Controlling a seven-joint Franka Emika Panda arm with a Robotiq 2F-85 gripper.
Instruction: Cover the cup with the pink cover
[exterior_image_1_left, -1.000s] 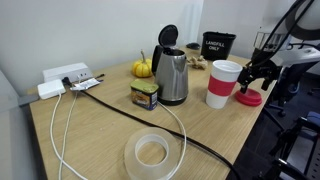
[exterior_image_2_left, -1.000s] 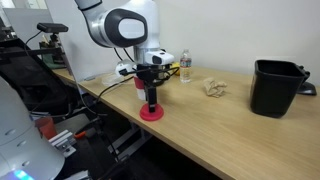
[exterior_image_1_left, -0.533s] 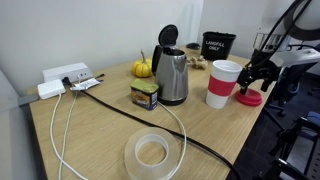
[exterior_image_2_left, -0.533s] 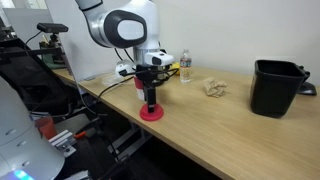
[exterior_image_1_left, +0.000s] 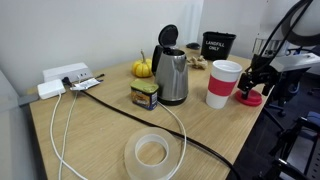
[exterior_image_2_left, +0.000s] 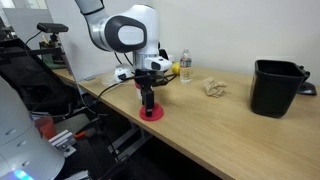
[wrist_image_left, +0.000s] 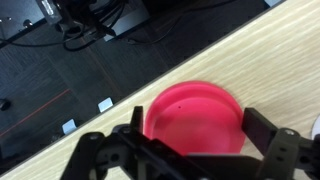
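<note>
The cup (exterior_image_1_left: 223, 83), white with a red-pink band, stands upright on the wooden table next to the kettle. The pink cover (exterior_image_1_left: 249, 98) lies flat on the table at its edge, just beside the cup; it also shows in an exterior view (exterior_image_2_left: 151, 112) and in the wrist view (wrist_image_left: 195, 118). My gripper (exterior_image_1_left: 252, 88) points straight down over the cover (exterior_image_2_left: 149, 103). In the wrist view my gripper (wrist_image_left: 200, 135) is open, with one finger on each side of the cover. The cover still rests on the table.
A steel kettle (exterior_image_1_left: 170, 72), a rectangular tin (exterior_image_1_left: 145, 95), a small pumpkin (exterior_image_1_left: 142, 68) and a clear tape roll (exterior_image_1_left: 152, 153) share the table. A black cable (exterior_image_1_left: 190, 143) crosses it. A black printed bin (exterior_image_2_left: 275, 88) stands far off. The table edge runs right by the cover.
The arm has shifted slightly and the gripper has come down a little closer around the cover. The cover and cup have not moved.
</note>
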